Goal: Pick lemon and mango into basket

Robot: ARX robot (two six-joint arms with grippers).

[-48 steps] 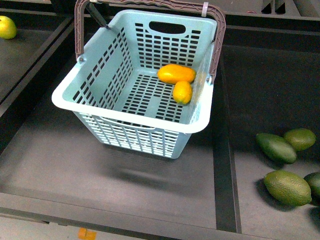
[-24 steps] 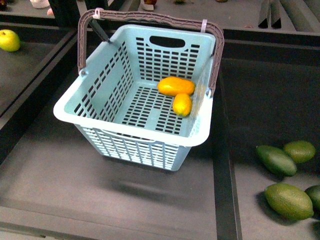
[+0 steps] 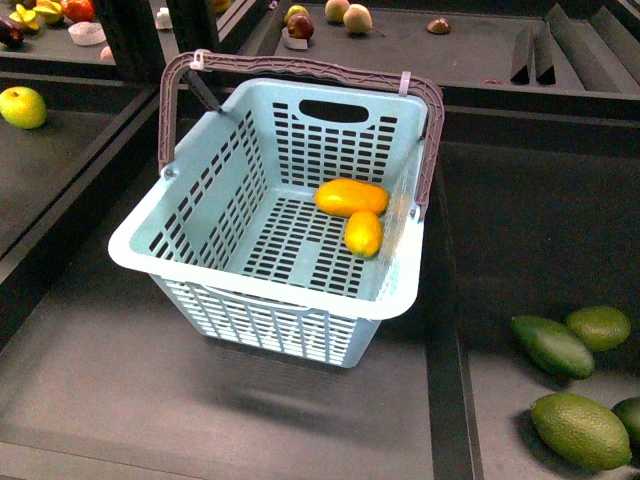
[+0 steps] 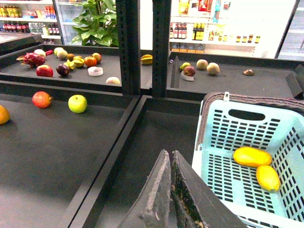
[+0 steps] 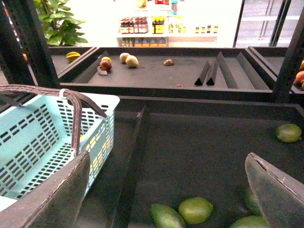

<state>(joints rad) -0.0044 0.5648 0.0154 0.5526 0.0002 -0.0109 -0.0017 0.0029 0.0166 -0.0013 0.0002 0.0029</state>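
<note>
Mango (image 3: 351, 196) and lemon (image 3: 363, 233) lie touching inside turquoise basket (image 3: 262, 288).

Nothing readable anywhere, honestly. The pale turquoise slotted plastic basket (image 3: 265, 290) has plain walls and rim — no logo, no sticker, no number that I can make out. The small white ties (image 3: 405, 82) on its brown-grey swing handle look blank too. In both wrist views there are rows of bottles and jars on the bright back shelves (image 4: 209, 32), and they clearly carry labels, but they're far too small and washed out to read — just blobs of red, yellow and white. The dark display surface (image 3: 120, 370) carries no price tags or signs with legible print either.
</note>
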